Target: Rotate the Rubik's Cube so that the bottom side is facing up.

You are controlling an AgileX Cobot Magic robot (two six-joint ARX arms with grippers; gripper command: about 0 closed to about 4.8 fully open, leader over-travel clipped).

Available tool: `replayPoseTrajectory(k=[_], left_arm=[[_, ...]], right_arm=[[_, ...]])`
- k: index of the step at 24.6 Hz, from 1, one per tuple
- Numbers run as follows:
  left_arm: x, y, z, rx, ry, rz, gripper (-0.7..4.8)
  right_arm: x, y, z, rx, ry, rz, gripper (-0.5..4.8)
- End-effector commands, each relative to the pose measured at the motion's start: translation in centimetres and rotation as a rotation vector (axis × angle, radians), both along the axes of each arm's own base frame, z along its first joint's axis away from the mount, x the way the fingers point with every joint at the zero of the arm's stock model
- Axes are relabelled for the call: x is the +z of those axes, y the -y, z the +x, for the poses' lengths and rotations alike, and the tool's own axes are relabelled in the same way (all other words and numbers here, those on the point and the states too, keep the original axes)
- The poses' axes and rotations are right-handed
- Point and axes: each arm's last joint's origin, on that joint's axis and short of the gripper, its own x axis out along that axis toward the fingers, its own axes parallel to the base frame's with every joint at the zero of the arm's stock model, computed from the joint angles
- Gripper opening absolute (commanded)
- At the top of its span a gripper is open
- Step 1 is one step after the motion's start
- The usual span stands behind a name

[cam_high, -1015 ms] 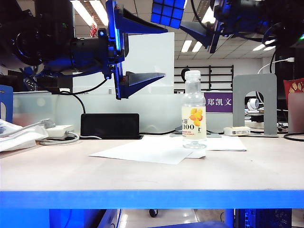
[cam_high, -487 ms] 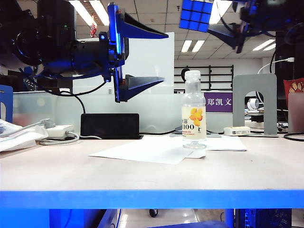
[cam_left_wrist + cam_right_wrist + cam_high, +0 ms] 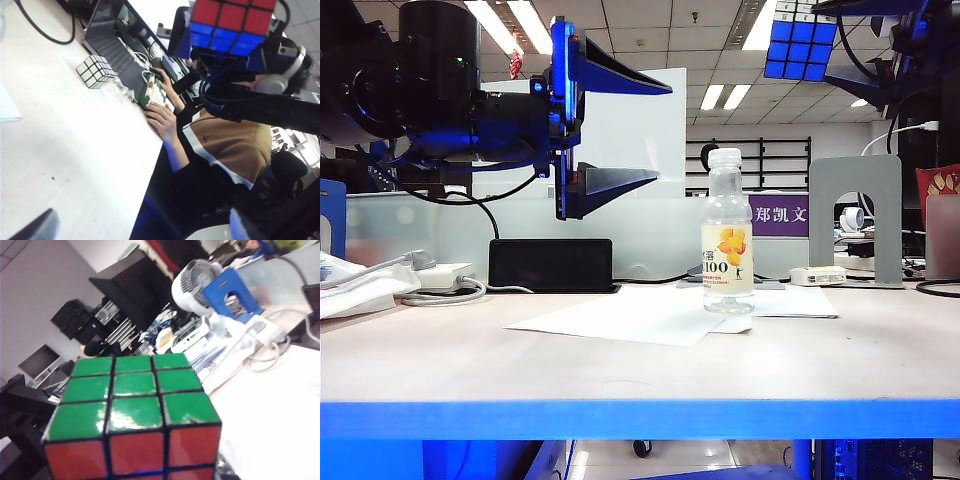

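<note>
High at the upper right of the exterior view hangs the Rubik's Cube (image 3: 802, 45), blue face showing, well above the table (image 3: 640, 365). My right gripper (image 3: 830, 43) is shut on it, one finger above and one below. The right wrist view is filled by the Rubik's Cube (image 3: 132, 410), green face over a red one, which hides the fingers. From the left wrist view the Rubik's Cube (image 3: 230, 22) shows red and blue faces in that dark gripper. My left gripper (image 3: 662, 132) hovers at the upper left, open and empty, apart from the cube; its fingertips (image 3: 35, 227) reach about halfway across the exterior view.
A clear bottle (image 3: 728, 232) stands on white paper (image 3: 640, 315) mid-table. Behind are a black box (image 3: 552, 265), a power strip (image 3: 440, 275) with cables and a grey metal bookend (image 3: 856, 215). A person (image 3: 225, 145) works at the same table, near a silver cube (image 3: 95, 71).
My right gripper has carried the cube to the right along the top of the exterior view. The left gripper has stayed in place, open, with its wrist turned slightly.
</note>
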Motion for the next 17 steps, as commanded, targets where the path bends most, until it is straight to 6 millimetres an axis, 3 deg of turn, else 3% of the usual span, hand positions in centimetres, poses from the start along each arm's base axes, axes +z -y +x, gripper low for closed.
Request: replayPoseTrajectory(k=[1,7,12,17], left_arm=[[0.2,-0.1,0.1,0.024,0.016,0.001,4.79],[0.2,-0.1,0.1,0.029,0.015,0.001,4.79],[0.2,-0.1,0.1,0.029,0.012,0.0,4.79],[0.2,-0.2,0.1,0.029,0.012,0.0,4.79]], right_arm=[[1.5,-0.3,-0.7,-0.006,0.065,0.002,2.65],[3.6,0.6,-2.0,-0.101,0.238,0.016,2.65],[3.6,1.8,-2.1,-0.149,0.281,0.002,2.65],[3.5,4.2,-2.1,-0.312,0.385,0.001,2.65]])
